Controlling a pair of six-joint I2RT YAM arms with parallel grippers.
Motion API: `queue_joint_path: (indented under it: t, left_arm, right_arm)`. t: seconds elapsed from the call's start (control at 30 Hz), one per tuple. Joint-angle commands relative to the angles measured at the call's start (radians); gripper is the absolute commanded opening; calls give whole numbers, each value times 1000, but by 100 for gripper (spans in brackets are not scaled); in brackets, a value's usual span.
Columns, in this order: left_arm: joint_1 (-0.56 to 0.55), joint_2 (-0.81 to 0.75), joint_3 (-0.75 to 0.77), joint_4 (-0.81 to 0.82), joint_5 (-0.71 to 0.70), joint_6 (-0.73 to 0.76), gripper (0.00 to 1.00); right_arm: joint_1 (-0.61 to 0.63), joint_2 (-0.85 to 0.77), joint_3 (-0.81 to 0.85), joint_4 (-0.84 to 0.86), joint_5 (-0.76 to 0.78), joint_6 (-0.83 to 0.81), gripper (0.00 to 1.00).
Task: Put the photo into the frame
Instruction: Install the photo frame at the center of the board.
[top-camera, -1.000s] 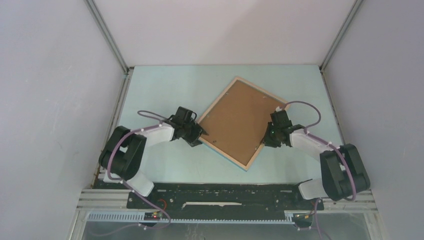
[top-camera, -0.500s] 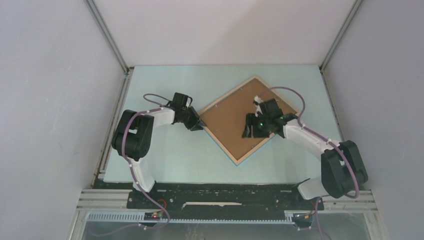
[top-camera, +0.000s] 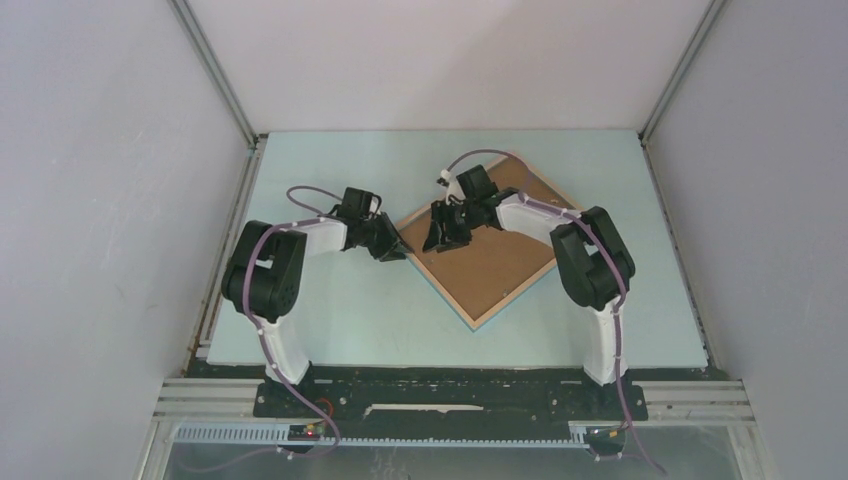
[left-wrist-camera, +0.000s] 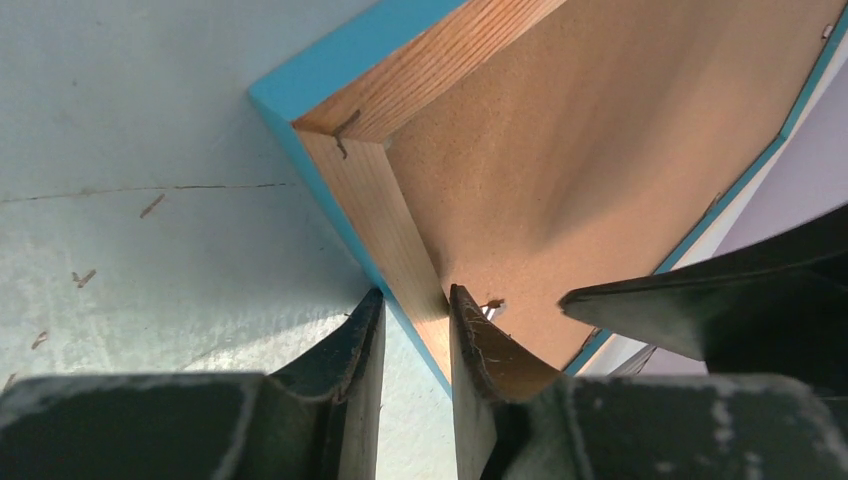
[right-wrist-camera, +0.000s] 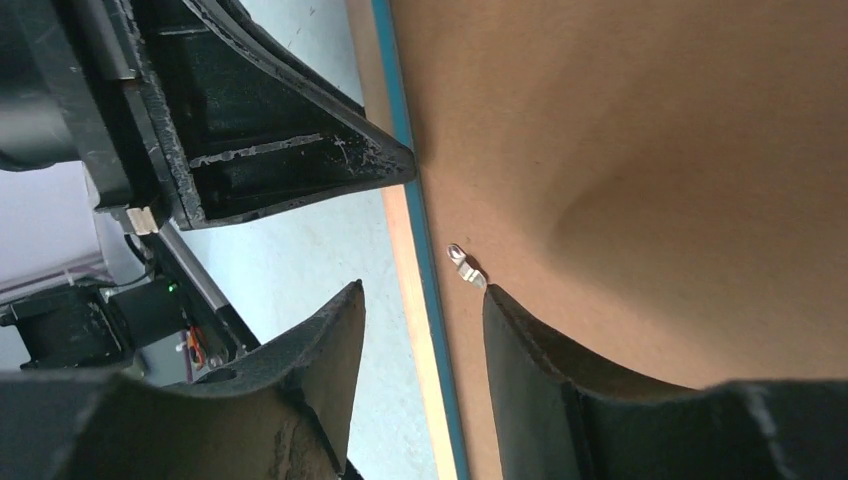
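Observation:
The frame (top-camera: 440, 287) lies back-up on the table as a diamond, with a wood rim, blue edges and a brown backing board (top-camera: 490, 258) filling it. My left gripper (top-camera: 393, 247) is at its left corner; in the left wrist view the jaws (left-wrist-camera: 415, 295) are shut on the wooden rim (left-wrist-camera: 370, 190). My right gripper (top-camera: 437, 232) hovers just inside that corner. Its jaws (right-wrist-camera: 420, 290) stand open astride the rim (right-wrist-camera: 403, 250), one fingertip (right-wrist-camera: 492, 298) above the board beside a metal clip (right-wrist-camera: 465, 265). The photo is out of view.
The pale blue table (top-camera: 330, 300) is boxed in by grey walls on three sides, with metal posts at the back corners. A black rail (top-camera: 450, 392) carrying both arm bases runs along the near edge. The two grippers are close together.
The right arm let go of the frame's right side and swung left across the board to the left corner. The frame shifted slightly back and right. The left jaws narrowed onto the rim.

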Motion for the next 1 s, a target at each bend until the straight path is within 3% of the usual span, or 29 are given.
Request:
queue_joint_path:
  t: [0.0, 0.37, 0.97]
  left_arm:
    - [7, 11, -79, 48, -63, 92, 6]
    - [13, -9, -118, 103, -53, 79, 0]
    - [15, -12, -127, 122, -54, 71, 0]
  right_arm:
    - [23, 39, 60, -19, -84, 5, 55]
    - [38, 104, 12, 30, -87, 32, 53]
    - [-4, 76, 60, -13, -76, 7, 53]
